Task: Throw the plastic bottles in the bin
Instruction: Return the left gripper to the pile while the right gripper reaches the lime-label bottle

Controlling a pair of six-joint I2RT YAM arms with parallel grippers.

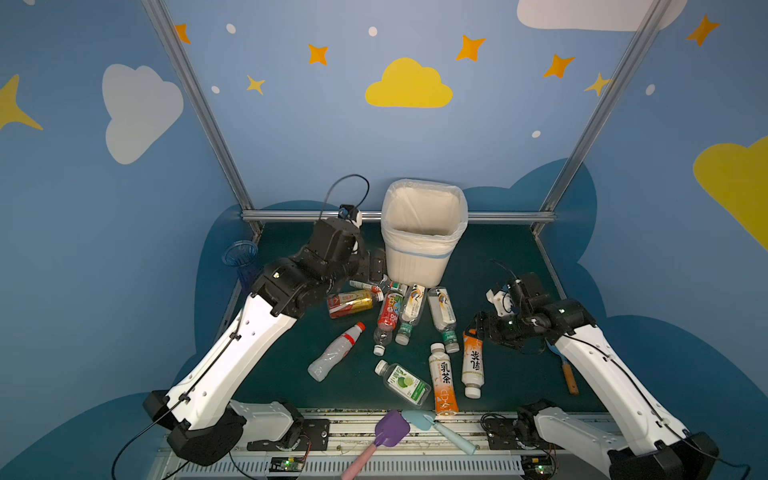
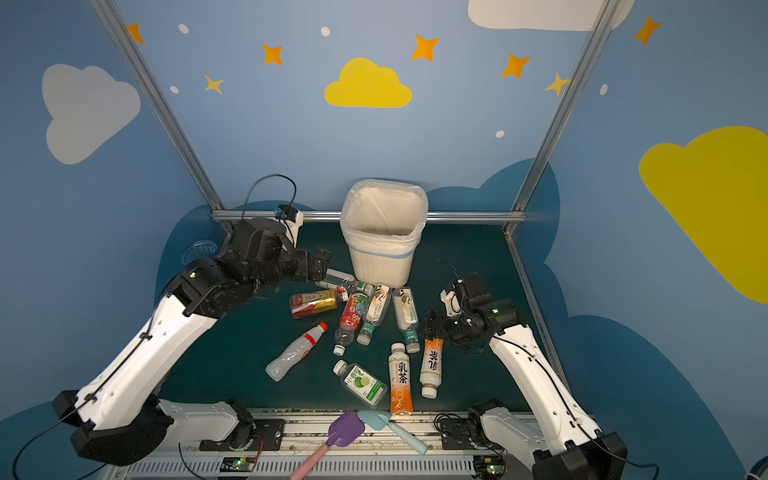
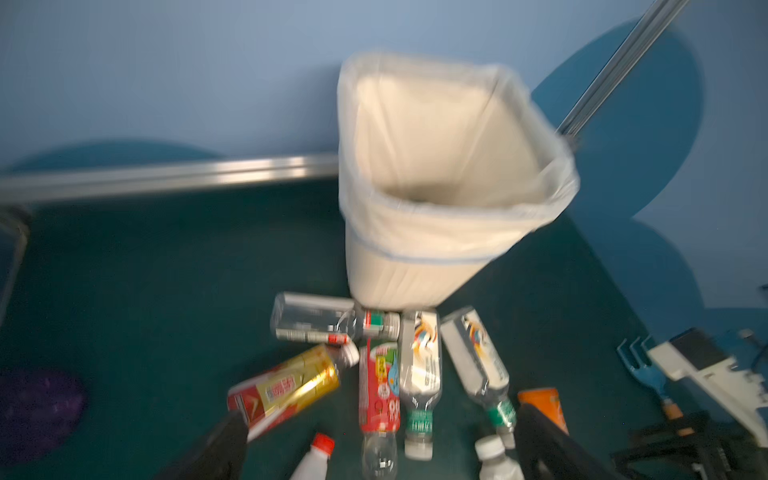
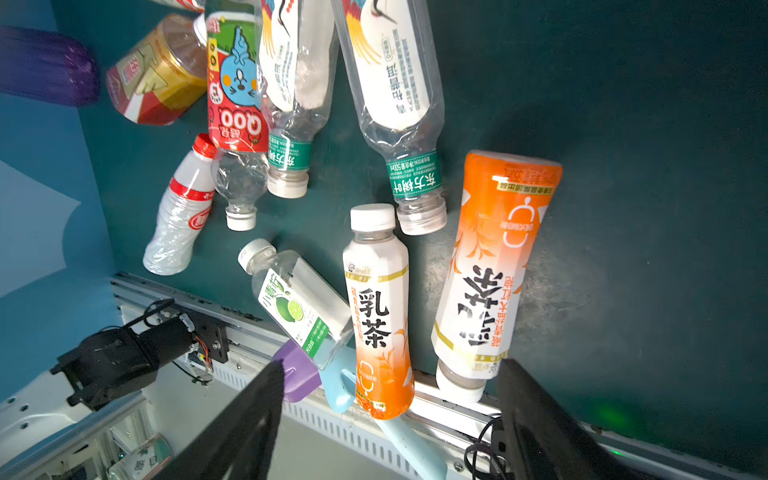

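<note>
The off-white bin (image 1: 419, 257) (image 2: 382, 262) (image 3: 415, 270), lined with a bag, stands at the back middle of the green mat. Several plastic bottles lie in front of it: a red-gold one (image 1: 351, 302), a red one (image 1: 388, 316), two white-labelled ones (image 1: 411, 311), a red-capped one (image 1: 336, 353), a lime-labelled one (image 1: 405, 382) and two orange-white ones (image 1: 442, 382) (image 4: 494, 266). My left gripper (image 1: 372, 266) (image 3: 382, 446) hangs open and empty beside the bin's left wall. My right gripper (image 1: 478, 328) (image 4: 390, 419) is open and empty above an orange-white bottle's base.
A blue-purple ribbed vase (image 1: 241, 253) stands at the far left edge. A purple shovel (image 1: 390, 424) and a light-blue shovel (image 1: 436, 428) lie across the front rail. A small rake with a brown handle (image 1: 569, 378) lies under the right arm. A metal rail (image 1: 311, 215) bounds the back.
</note>
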